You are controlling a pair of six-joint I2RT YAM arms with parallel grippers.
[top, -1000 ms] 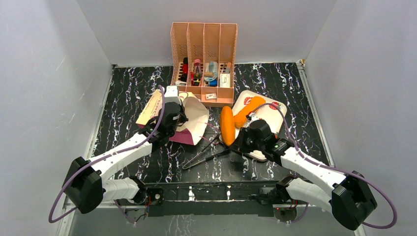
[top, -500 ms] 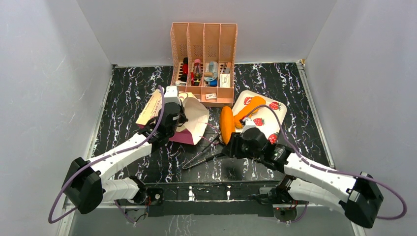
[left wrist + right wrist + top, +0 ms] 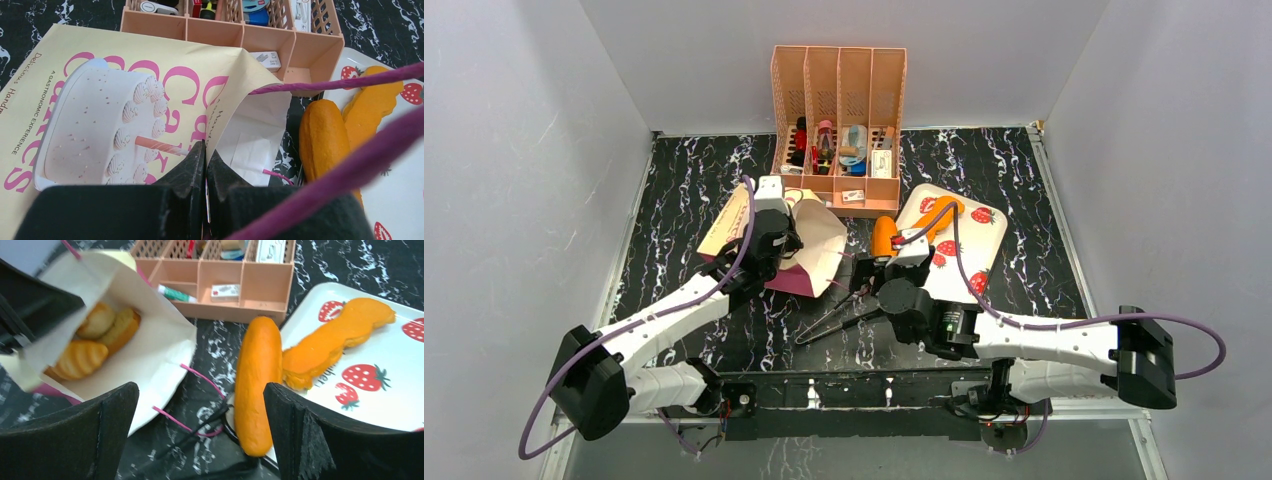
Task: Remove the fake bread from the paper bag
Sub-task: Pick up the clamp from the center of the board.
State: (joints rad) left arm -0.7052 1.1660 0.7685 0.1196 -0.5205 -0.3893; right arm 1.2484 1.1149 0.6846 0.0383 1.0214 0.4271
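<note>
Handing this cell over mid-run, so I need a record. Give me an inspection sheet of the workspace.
Surface: black marbled table.
Job's things: paper bag lies open, croissant inside; long loaf and flat loaf at the strawberry tray.
Clutter: peach organiser holding small items.
Grippers: left pincer shut on bag's edge; right pincer open, empty.
Cables: purple cable along each arm.
Surroundings: grey walls.

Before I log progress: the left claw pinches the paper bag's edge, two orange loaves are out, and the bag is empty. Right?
Not empty: the right wrist view shows a croissant and more bread inside the paper bag. The left claw does pinch its edge, and two orange loaves are out.
</note>
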